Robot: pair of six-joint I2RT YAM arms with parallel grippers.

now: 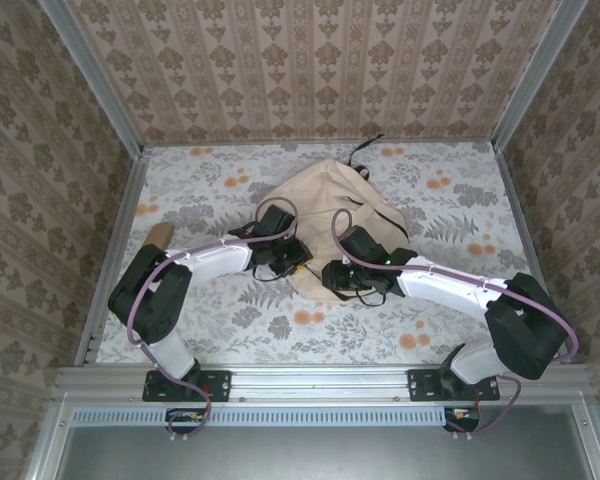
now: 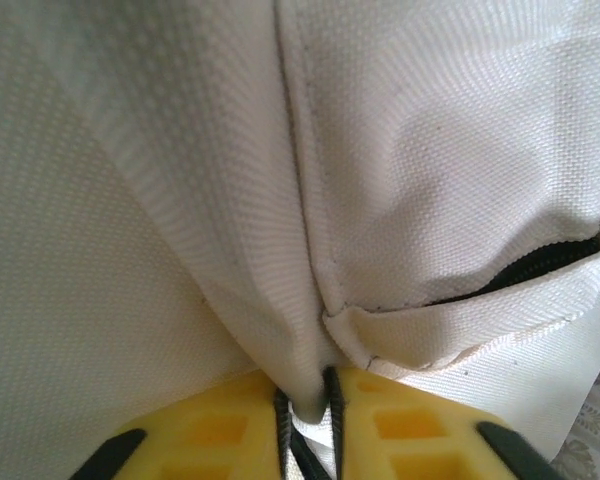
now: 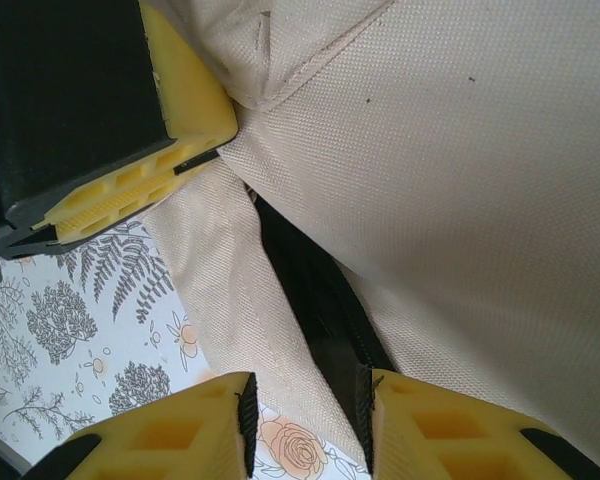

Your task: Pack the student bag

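Note:
The student bag (image 1: 330, 195) lies flat in the middle of the table, a large beige fabric backpack, with my two grippers at its near edge. My left gripper (image 1: 288, 258) is shut on a pinched fold of the bag's cloth (image 2: 305, 415); a dark zip opening (image 2: 540, 262) gapes just to its right. My right gripper (image 1: 342, 278) is open (image 3: 308, 415), its fingers straddling the bag's beige rim and black zip strip (image 3: 315, 300) without squeezing them. The left gripper's yellow finger (image 3: 185, 120) shows at the upper left of the right wrist view, close to the same seam.
A flowered cloth (image 1: 450, 200) covers the table, with papered walls on three sides. A small tan item (image 1: 160, 234) lies at the left edge beside the left arm. A black strap (image 1: 365, 150) pokes out behind the bag.

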